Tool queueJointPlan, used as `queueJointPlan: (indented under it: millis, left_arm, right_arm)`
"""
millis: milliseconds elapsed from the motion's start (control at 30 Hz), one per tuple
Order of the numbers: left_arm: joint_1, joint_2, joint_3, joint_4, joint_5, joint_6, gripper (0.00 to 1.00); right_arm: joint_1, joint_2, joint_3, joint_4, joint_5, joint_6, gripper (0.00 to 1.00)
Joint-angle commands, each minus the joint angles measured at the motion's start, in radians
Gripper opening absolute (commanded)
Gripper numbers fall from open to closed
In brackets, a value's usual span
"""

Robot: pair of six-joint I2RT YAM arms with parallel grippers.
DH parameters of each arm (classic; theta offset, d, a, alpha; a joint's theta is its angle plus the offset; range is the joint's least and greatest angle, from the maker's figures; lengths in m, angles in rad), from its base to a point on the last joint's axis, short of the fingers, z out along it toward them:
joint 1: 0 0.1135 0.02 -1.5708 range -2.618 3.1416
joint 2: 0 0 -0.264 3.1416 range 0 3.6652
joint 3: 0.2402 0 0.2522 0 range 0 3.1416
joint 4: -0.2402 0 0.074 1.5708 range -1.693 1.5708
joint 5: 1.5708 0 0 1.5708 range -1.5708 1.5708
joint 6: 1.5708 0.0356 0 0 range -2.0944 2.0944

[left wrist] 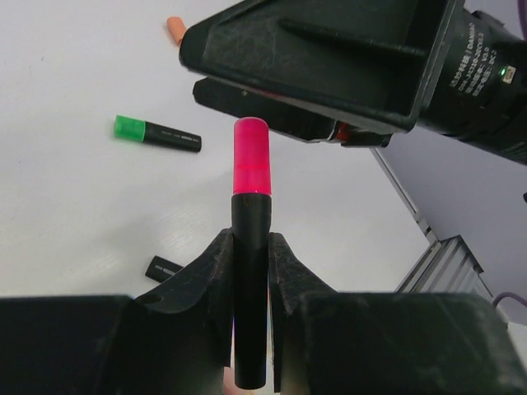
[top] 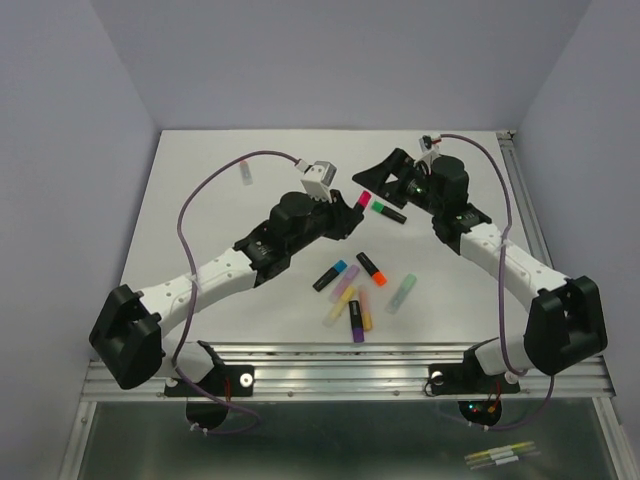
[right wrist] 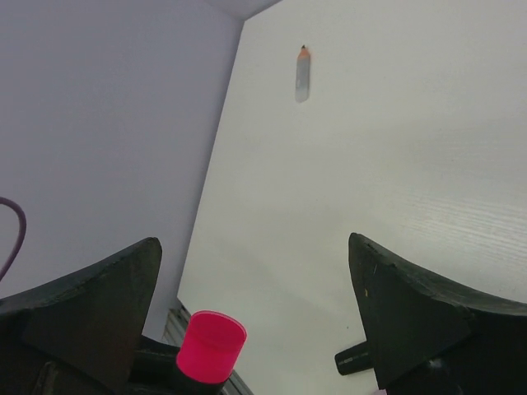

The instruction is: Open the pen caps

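My left gripper (top: pixel 342 210) (left wrist: pixel 251 240) is shut on the black barrel of a pen (left wrist: pixel 250 280) and holds it above the table. The pen's pink cap (top: pixel 362 200) (left wrist: pixel 252 156) points toward my right gripper (top: pixel 383 180) (right wrist: pixel 255 288). That gripper is open, its jaws wide apart, and the pink cap (right wrist: pixel 212 346) sits low between them, nearer the left jaw and touching neither. A black pen with a green cap (top: pixel 388 211) (left wrist: pixel 156 133) lies on the table just beside both grippers.
Several capped pens lie in a cluster mid-table, among them blue (top: pixel 330 275), orange (top: pixel 372 267), pale green (top: pixel 402 293) and purple (top: pixel 357 322). A pale pen (top: pixel 246 172) (right wrist: pixel 303 74) lies at far left. The table's metal rail (top: pixel 350 375) runs along the near edge.
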Motion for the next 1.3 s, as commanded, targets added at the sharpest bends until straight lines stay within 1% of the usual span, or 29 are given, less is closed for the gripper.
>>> queueJointPlan:
  millis: [0,100,133,167,200,333,467,500,533,567,667,700,767,800,833,867,900,933,1000,1033,1100,1133,1167,1200,1267]
  left_arm:
    - [0.002,0.012,0.057,0.075,-0.015,-0.003,0.0]
    - [0.002,0.015,0.055,0.08,-0.029,-0.007,0.0]
    - [0.002,0.015,0.052,0.082,-0.029,-0.01,0.0]
    - [0.0,0.015,0.052,0.083,-0.05,-0.013,0.0]
    - [0.002,0.02,0.052,0.083,-0.071,-0.02,0.0]
    - [0.002,0.028,0.062,0.086,-0.082,-0.024,0.0]
    - [0.002,0.032,0.069,0.086,-0.086,-0.021,0.0]
    - [0.002,0.031,0.068,0.086,-0.086,-0.021,0.0]
    - [0.002,0.034,0.068,0.088,-0.086,-0.023,0.0]
    - [0.002,0.034,0.068,0.088,-0.089,-0.026,0.0]
    - [0.002,0.034,0.066,0.086,-0.092,-0.033,0.0]
    - [0.002,0.032,0.068,0.085,-0.092,-0.032,0.0]
    - [0.002,0.034,0.068,0.085,-0.095,-0.035,0.0]
    - [0.002,0.034,0.069,0.083,-0.093,-0.035,0.0]
    - [0.002,0.034,0.069,0.085,-0.092,-0.033,0.0]
    - [0.002,0.032,0.071,0.079,-0.087,-0.033,0.0]
    - [0.002,0.034,0.071,0.072,-0.073,-0.029,0.0]
    - [0.002,0.034,0.077,0.062,-0.066,-0.027,0.0]
    - [0.0,0.032,0.086,-0.012,-0.044,-0.026,0.0]
    - [0.0,0.025,0.079,-0.036,-0.043,-0.035,0.0]
    - [-0.006,-0.018,0.013,-0.064,0.016,-0.07,0.0]
    - [-0.012,-0.04,-0.016,-0.067,0.023,-0.084,0.0]
    - [-0.019,-0.06,-0.039,-0.082,0.026,-0.087,0.0]
    - [-0.036,-0.098,-0.079,-0.098,0.004,-0.092,0.0]
    - [-0.044,-0.138,-0.112,-0.122,-0.007,-0.098,0.0]
  right_arm:
    - [0.018,0.01,-0.006,0.119,-0.128,0.039,1.0]
    - [0.027,0.012,-0.02,0.174,-0.156,0.072,0.98]
    - [0.033,0.009,-0.032,0.198,-0.154,0.099,0.96]
    - [0.036,0.009,-0.04,0.206,-0.156,0.107,0.96]
    - [0.039,0.003,-0.041,0.202,-0.151,0.115,0.92]
    - [0.06,-0.001,-0.031,0.157,-0.116,0.115,0.77]
    - [0.082,-0.01,-0.026,0.12,-0.07,0.119,0.67]
    - [0.088,-0.014,-0.034,0.119,-0.055,0.125,0.6]
    - [0.091,-0.02,-0.038,0.12,-0.03,0.135,0.57]
    - [0.094,-0.025,-0.044,0.132,-0.024,0.136,0.51]
    - [0.096,-0.03,-0.049,0.132,-0.004,0.152,0.43]
    - [0.096,-0.03,-0.047,0.129,-0.001,0.153,0.37]
    - [0.096,-0.027,-0.043,0.119,0.007,0.165,0.29]
    - [0.096,-0.022,-0.044,0.12,0.02,0.173,0.17]
    - [0.096,-0.022,-0.044,0.12,0.021,0.173,0.1]
    - [0.096,-0.019,-0.043,0.117,0.052,0.187,0.01]
    - [0.096,-0.011,-0.038,0.114,0.08,0.184,0.01]
    - [0.094,-0.008,-0.031,0.108,0.143,0.169,0.01]
    - [0.096,0.009,0.018,0.062,0.235,0.156,0.01]
    - [0.096,0.03,0.035,0.063,0.339,0.127,0.01]
    - [0.091,0.091,0.116,0.05,0.483,0.075,0.01]
    - [0.091,0.123,0.158,0.031,0.665,0.02,0.01]
    - [0.082,0.157,0.199,-0.002,0.759,-0.011,0.01]
    - [0.07,0.205,0.288,-0.009,0.833,-0.035,0.01]
    - [0.024,0.32,0.369,-0.024,0.905,-0.065,0.01]
